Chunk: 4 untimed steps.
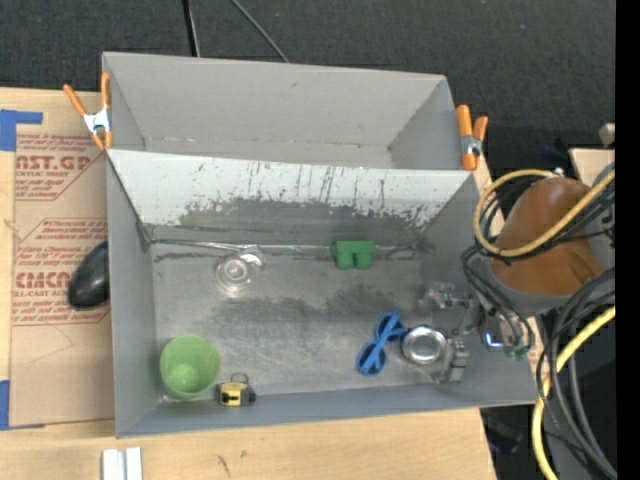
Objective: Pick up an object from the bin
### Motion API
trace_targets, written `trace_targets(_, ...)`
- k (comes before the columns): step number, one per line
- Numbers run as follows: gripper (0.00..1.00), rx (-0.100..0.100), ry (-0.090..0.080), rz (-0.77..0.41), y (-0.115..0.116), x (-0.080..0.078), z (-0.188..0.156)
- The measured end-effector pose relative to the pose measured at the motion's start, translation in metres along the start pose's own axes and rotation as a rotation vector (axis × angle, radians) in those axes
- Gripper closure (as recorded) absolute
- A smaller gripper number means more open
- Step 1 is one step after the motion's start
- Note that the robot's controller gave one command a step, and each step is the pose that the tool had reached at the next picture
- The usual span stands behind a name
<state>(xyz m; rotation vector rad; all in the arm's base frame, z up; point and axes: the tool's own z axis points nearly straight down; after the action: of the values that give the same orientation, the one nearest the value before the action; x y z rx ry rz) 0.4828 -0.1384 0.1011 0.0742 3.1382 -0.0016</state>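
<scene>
Pincer (pixel 440 349) low at front right, beside blue plastic thing (pixel 379 344)

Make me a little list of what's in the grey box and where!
bin: grey metal
green cup: front left corner
yellow and black thing: right beside the cup
clear round thing: back left
green block: back middle
blue plastic thing: front right, by the arm's end
robot arm: reaching in from the right
</scene>
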Motion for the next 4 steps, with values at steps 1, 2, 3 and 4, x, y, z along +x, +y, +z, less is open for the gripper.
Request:
trace_targets(1,0.0,0.0,0.001,-0.1,-0.015,-0.004,-0.008)
trace_targets(2,0.0,-0.002,0.004,-0.121,-0.016,-0.018,0.034)
trace_targets(3,0.0,0.001,-0.015,-0.325,-0.009,-0.002,0.029)
trace_targets(4,1.0,-0.002,0.001,-0.325,-0.01,0.002,0.032)
